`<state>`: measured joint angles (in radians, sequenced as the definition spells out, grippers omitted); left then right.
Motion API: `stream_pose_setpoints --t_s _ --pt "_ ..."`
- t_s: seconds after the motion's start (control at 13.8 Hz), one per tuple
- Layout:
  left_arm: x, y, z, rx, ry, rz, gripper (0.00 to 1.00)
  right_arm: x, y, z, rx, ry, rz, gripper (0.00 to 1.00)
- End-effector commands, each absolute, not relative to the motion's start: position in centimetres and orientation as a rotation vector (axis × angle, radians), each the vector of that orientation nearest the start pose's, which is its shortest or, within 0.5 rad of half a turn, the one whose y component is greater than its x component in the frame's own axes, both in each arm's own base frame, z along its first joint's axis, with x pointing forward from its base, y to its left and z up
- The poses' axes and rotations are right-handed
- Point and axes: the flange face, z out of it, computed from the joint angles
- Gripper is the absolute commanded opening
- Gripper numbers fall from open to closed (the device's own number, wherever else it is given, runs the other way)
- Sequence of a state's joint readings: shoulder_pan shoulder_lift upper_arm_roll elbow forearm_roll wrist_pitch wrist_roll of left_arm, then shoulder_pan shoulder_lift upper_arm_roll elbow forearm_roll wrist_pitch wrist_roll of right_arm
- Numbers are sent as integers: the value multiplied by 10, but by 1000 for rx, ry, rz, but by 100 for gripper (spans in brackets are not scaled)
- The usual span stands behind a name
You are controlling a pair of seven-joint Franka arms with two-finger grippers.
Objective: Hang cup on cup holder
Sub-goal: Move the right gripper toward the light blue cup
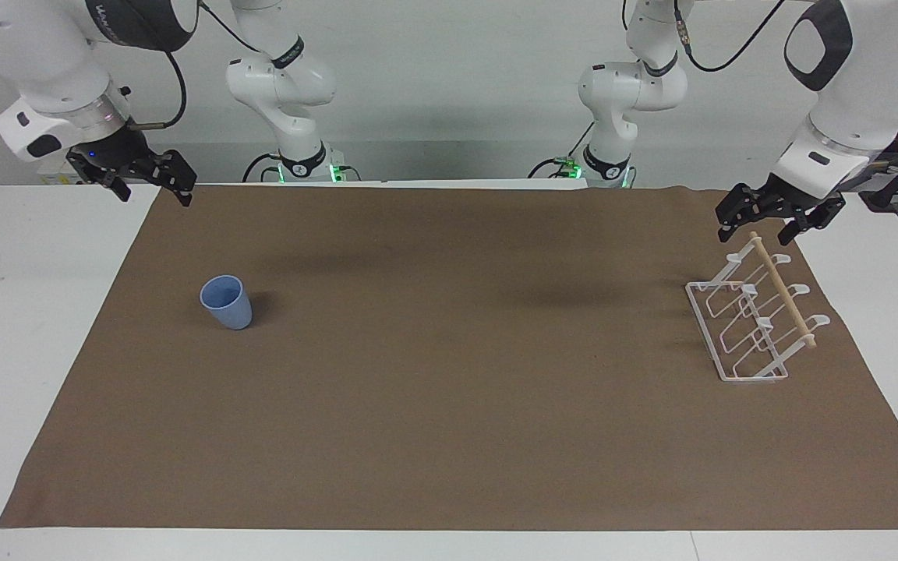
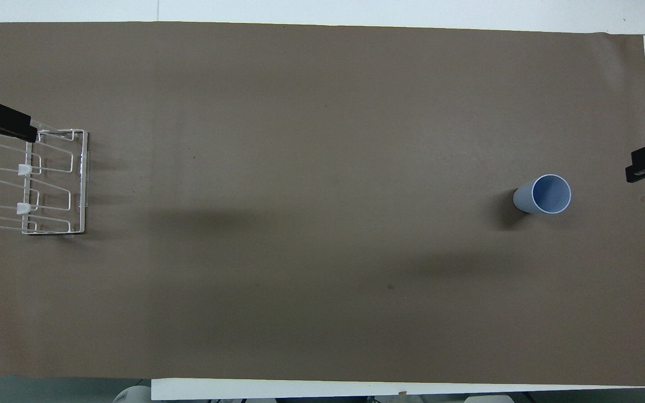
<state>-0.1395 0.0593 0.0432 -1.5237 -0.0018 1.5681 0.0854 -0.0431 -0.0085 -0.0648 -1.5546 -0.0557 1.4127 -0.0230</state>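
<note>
Standing upright on brown mat (image 1: 449, 436): cup (image 1: 227, 302).

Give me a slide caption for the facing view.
Upright cup and empty cup holder at the brown mat's two ends.

Two white Franka arms (image 1: 281, 82) with black joint bands, black cables, black grippers (image 1: 149, 183), green-lit bases.

Blue cup (image 1: 225, 302) upright, white cup holder (image 1: 757, 318) well apart
</note>
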Motion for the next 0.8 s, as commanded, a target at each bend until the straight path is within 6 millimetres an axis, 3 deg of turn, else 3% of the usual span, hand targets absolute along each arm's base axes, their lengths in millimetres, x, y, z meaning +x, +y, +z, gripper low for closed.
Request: stream_pose_setpoints --t_s 0.0,0.14,0.29,0.51,0.72 --pt "560 -53 616 -3131 258 36 100 531 -68 628 -3157 139 205 100" --pt "560 -53 616 -3131 258 36 100 531 -70 627 -3154 146 207 100" --pt "560 -53 616 -3130 260 34 100 526 -78 604 -3155 147 123 100" --pt "560 -53 617 -3131 260 31 100 518 -75 515 -3142 65 -28 100" --pt "560 -54 616 -3130 265 34 100 523 -97 435 -3132 -125 76 100"
